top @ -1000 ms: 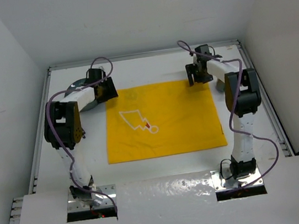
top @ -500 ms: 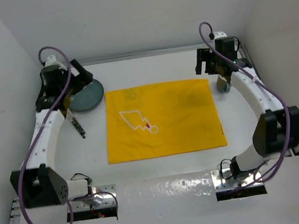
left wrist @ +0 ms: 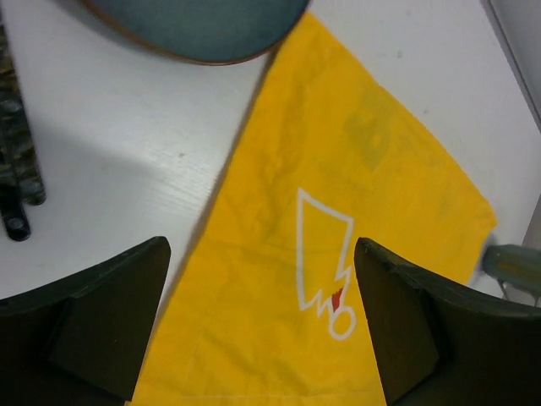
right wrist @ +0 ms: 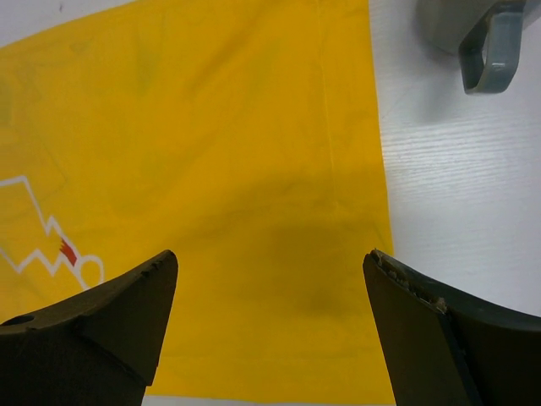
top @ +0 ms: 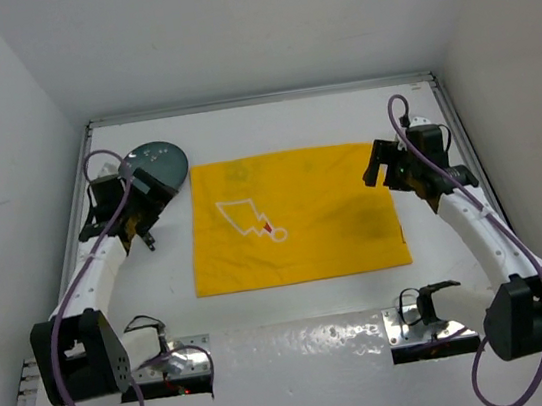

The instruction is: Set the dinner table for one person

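The dinner table (top: 270, 122) is a flat white top with a rectangular yellow placemat (top: 293, 217) spread in its middle. My left gripper (top: 150, 202) hovers at the mat's left edge, open and empty; in the left wrist view its jaws (left wrist: 258, 251) frame the mat's white outline drawing (left wrist: 325, 262). My right gripper (top: 383, 165) hangs over the mat's right edge, also open and empty, its jaws (right wrist: 270, 258) spread above bare yellow cloth (right wrist: 211, 152).
A dark teal plate (top: 156, 163) (left wrist: 194, 25) lies off the mat's back left corner. Dark patterned cutlery handles (left wrist: 19, 161) rest on the white top left of the mat. A grey mug (right wrist: 486, 38) stands just beyond the mat's right edge. White walls close in the sides.
Both arms pulled back from the far corners toward the near side, and both grippers now hover at the mat's left and right edges. Both sets of jaws have spread wider.
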You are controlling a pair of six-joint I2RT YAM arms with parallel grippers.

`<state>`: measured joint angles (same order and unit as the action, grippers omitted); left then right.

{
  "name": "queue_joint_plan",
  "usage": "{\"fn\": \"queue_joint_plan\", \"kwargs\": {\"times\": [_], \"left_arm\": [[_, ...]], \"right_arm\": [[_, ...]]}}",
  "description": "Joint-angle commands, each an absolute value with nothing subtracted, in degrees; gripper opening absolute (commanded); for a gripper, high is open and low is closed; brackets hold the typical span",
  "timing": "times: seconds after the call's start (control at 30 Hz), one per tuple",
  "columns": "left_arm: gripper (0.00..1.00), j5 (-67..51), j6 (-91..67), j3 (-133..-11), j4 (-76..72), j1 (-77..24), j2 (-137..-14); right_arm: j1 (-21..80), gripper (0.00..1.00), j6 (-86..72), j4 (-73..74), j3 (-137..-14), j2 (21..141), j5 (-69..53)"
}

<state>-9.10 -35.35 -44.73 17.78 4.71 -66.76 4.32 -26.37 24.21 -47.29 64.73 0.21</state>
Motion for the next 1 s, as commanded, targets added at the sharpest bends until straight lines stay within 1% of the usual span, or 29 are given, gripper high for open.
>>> {"fn": "queue_joint_plan", "kwargs": {"times": [0.0,0.07,0.13,0.17,0.27,0.3,0.53,0.7,0.83,0.97], "left_arm": [[0.88,-16.3,-42.0,-40.4,6.1,11.1,-67.4],[0.86,-17.6,-44.2,-37.8,2.9,14.6,-68.6],[0.81,-18.8,-46.8,-35.8,-2.8,16.9,-71.0],[0.76,-18.9,-47.5,-35.3,-5.9,17.7,-72.1],[0.71,-19.0,-49.6,-34.4,-10.5,18.5,-76.2],[0.69,-19.2,-50.6,-34.4,-13.0,18.5,-78.6],[0.58,-19.6,-54.2,-36.2,-21.3,18.8,-88.8],[0.56,-19.9,-57.4,-37.2,-25.1,19.0,-95.5],[0.56,-20.4,-60.8,-36.7,-33.6,19.3,-99.8],[0.55,-19.8,-63.9,-38.2,-37.6,19.3,-105.4]], "right_arm": [[4.6,0.90,-29.7,22.7,-46.7,62.2,-2.1],[4.6,0.89,-29.9,21.7,-46.1,62.6,-3.2],[4.6,0.89,-30.3,21.9,-46.9,63.7,-5.3],[4.6,0.89,-30.6,22.8,-47.2,64.1,-6.1],[4.7,0.89,-31.2,22.1,-46.6,64.1,-9.0],[4.7,0.89,-31.5,21.0,-45.6,63.5,-9.3],[4.7,0.89,-31.0,20.1,-44.5,62.6,-10.7],[4.7,0.89,-30.7,19.5,-43.9,62.3,-10.5],[4.7,0.89,-29.9,19.7,-43.8,61.8,-10.5],[4.7,0.89,-29.4,19.4,-43.4,61.3,-10.0]]}}
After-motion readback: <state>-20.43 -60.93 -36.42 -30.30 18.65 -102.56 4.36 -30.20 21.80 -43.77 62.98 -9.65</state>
